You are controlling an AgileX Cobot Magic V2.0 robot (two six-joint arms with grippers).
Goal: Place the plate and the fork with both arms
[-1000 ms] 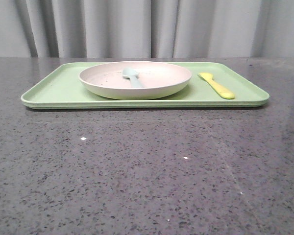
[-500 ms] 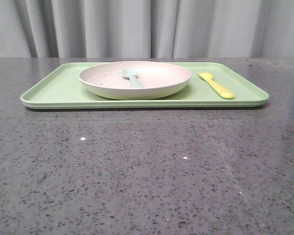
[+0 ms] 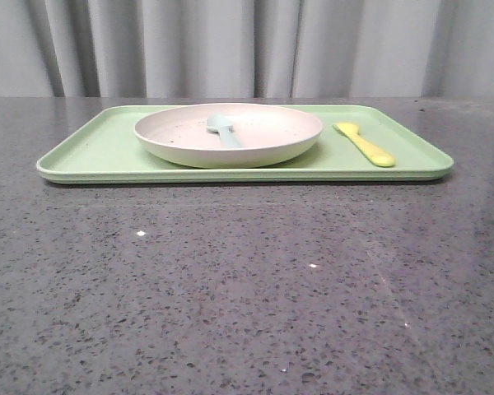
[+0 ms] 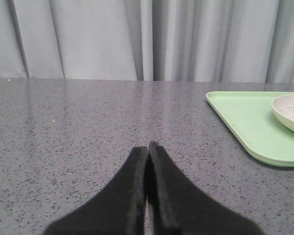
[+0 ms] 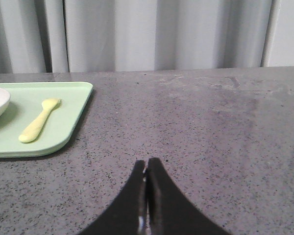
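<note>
The black fingers (image 4: 137,166) of the left gripper (image 4: 148,147) are pressed together with nothing between them, low over the bare tabletop. The right gripper (image 5: 146,164) is the same, its dark fingers (image 5: 156,171) closed tip to tip on nothing.

The dark grey speckled stone table (image 3: 247,288) carries a flat rectangular light green tray (image 3: 90,152) towards its far side, in front of pale grey curtains (image 3: 230,45). On the tray, left of its centre, sits the round shallow pinkish-cream plate (image 3: 263,136) with dark speckles and a raised rim. A small pale blue-green spoon (image 3: 222,129) lies inside the plate. The small bright yellow plastic fork (image 3: 364,144) lies flat on the tray to the right of the plate, apart from it, its handle end nearer the camera.

Both grippers are well apart from the tray.
</note>
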